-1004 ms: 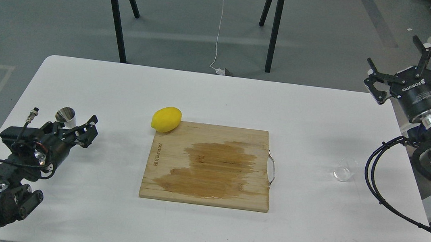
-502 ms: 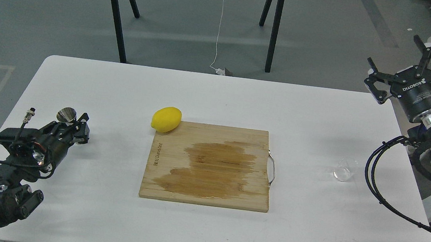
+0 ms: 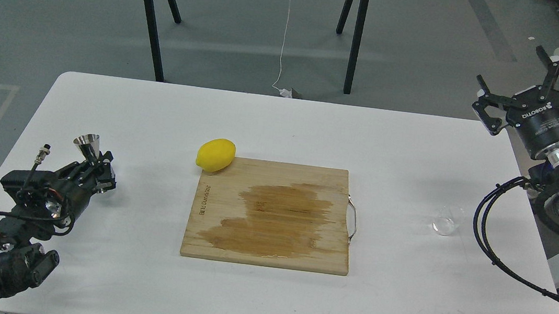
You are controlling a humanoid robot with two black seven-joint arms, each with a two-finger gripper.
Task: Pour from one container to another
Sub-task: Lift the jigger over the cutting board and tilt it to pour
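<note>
The shiny steel jigger (image 3: 87, 144) stands up at the table's left side, its lower cone hidden between the fingers of my left gripper (image 3: 99, 169), which is shut on it. The small clear glass cup (image 3: 448, 220) sits on the white table (image 3: 283, 126) at the right, right of the board. My right gripper (image 3: 510, 67) hangs open and empty above the table's far right corner, well behind and above the cup.
A wooden cutting board (image 3: 270, 214) with a wet dark patch and a metal handle lies in the middle. A yellow lemon (image 3: 215, 154) rests at its far left corner. Black table legs (image 3: 151, 16) stand beyond the far edge.
My left gripper's fingers closed on the jigger, and the jigger now stands a little higher and more upright. The right arm and the cup have not moved.
</note>
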